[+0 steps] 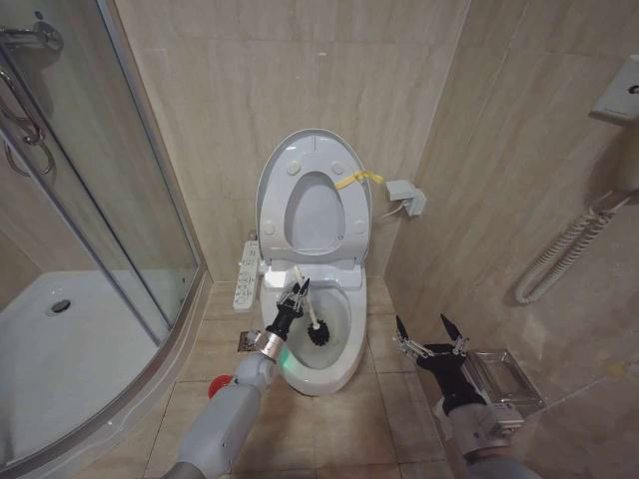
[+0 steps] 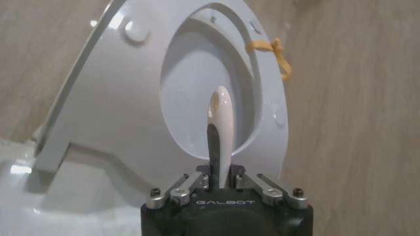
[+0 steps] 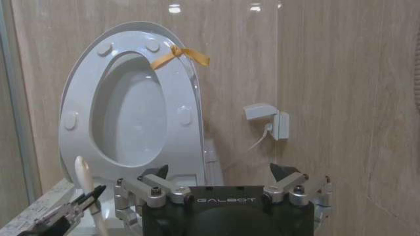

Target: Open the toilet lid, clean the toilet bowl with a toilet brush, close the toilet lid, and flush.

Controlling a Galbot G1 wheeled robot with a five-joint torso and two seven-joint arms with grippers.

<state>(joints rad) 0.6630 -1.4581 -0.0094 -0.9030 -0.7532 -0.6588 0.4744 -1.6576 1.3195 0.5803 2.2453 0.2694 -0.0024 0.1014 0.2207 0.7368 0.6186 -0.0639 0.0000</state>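
The toilet lid (image 1: 312, 150) stands raised against the tan tiled wall (image 1: 220, 90) at the upper centre of the head view, glossy white, with the ring-shaped seat (image 1: 347, 215) lifted against it and a yellow strap (image 1: 357, 180) tied at its right edge. Below it, at centre frame, the white toilet bowl (image 1: 339, 359) lies open, its side control panel (image 1: 247, 274) on the left.

The toilet brush (image 1: 308, 304) is slim and white-handled; its black bristle head sits low inside the bowl, near the middle of the basin. The left gripper (image 1: 297, 295) is closed on the handle well above the bristles, and in the left wrist view the handle (image 2: 220, 123) rises upright from between the clamped fingers (image 2: 204, 179). The round red holder cup (image 1: 218, 383) shows on the floor at lower left, beside the left arm.

The right gripper (image 1: 429, 334) hangs with fingers spread apart and empty at lower right, well apart from the bowl, above the floor tiles near a clear plastic tray (image 1: 499, 377).

A glass shower door (image 1: 120, 200) bounds the left side; the right wall carries a small white outlet box (image 1: 407, 196) close to the lid.
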